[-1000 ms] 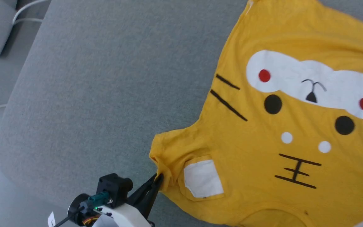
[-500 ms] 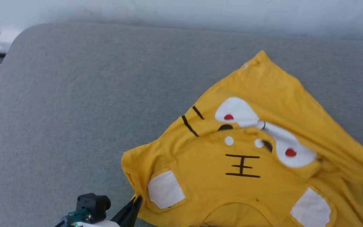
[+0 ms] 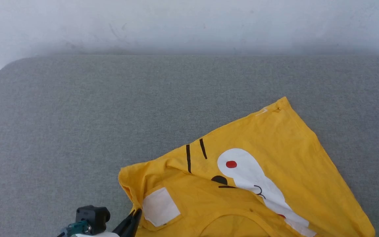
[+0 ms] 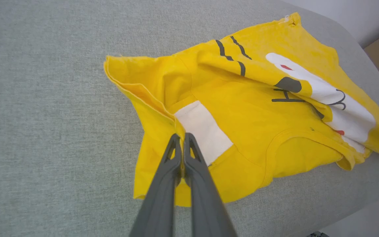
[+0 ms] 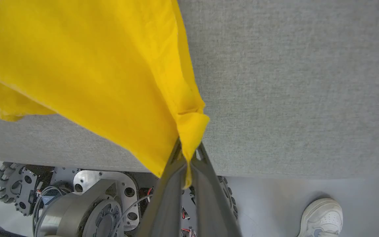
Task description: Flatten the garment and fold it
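The garment [image 3: 268,158], a bright yellow T-shirt with a cartoon face print, lies partly doubled over on the grey padded table [image 3: 77,115], its lower body folded toward the collar. My left gripper [image 3: 136,214] is shut on the garment's sleeve edge beside a white patch [image 3: 160,206]; the left wrist view shows the gripper [image 4: 181,140] pinching the garment [image 4: 252,108] at the sleeve hem. In the right wrist view my right gripper [image 5: 187,154] is shut on a bunched yellow corner of the garment [image 5: 87,62], held above the table.
The grey table [image 5: 291,82] has its near edge just below the right gripper. Past that edge are the robot's wheeled base [image 5: 87,204] and a person's white shoe [image 5: 322,215] on the floor. A pale wall [image 3: 189,23] stands behind the table.
The head camera has tilted up and swung, so the table's far edge and wall show. The shirt's lower half has been drawn over its front, covering more of the face print. Both grippers stay shut.
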